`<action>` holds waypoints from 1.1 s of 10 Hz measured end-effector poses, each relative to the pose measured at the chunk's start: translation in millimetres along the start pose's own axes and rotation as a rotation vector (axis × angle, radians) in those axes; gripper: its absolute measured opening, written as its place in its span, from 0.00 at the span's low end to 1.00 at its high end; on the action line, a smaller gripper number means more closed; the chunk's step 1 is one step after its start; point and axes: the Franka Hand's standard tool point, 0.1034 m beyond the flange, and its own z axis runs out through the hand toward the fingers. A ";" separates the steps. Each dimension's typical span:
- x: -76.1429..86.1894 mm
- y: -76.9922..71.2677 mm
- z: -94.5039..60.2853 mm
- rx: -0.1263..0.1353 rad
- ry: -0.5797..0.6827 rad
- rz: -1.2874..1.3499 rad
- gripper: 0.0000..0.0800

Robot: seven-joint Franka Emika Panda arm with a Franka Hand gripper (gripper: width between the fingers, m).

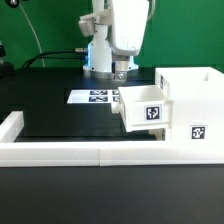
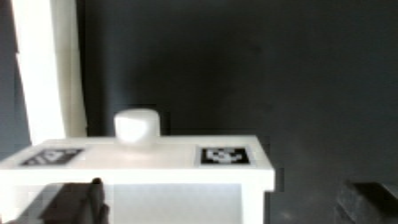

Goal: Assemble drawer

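Jaws stand apart, gripper (image 2: 214, 203) holding nothing, hovering just above the small tray (image 1: 143, 108). That tray sits partly pushed into the box casing (image 1: 190, 105), apparently unseated. Behind the tray's end lies the marker board (image 1: 97, 97). No second tray shows.

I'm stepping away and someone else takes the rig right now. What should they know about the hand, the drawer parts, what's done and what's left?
Hand: hovers just behind the tray, fingers apart, holding nothing.
Box casing: stands on the black table at the exterior view's right, against the white border rail.
Tray: partly pushed into the casing's opening, its marker end sticking out toward the exterior view's left. Only one tray is visible; I cannot see a second.
Marker board: flat on the table behind the tray.
Done: the tray is started into the casing.
Left: probably push it fully home, then locate and insert any other tray.
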 end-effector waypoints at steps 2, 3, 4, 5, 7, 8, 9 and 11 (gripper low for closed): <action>-20.7 -5.4 7.5 0.013 0.011 -0.014 0.81; -26.7 -8.4 14.6 0.025 0.028 -0.038 0.81; -34.8 -9.3 19.8 0.033 0.079 -0.051 0.81; -40.3 -10.3 29.2 0.042 0.118 -0.044 0.81; -35.3 -9.6 45.7 0.077 0.147 -0.043 0.81; -28.6 -6.6 51.4 0.081 0.153 -0.038 0.81; -24.3 -7.4 54.1 0.086 0.157 -0.030 0.81; -10.8 -8.3 55.4 0.090 0.160 0.012 0.81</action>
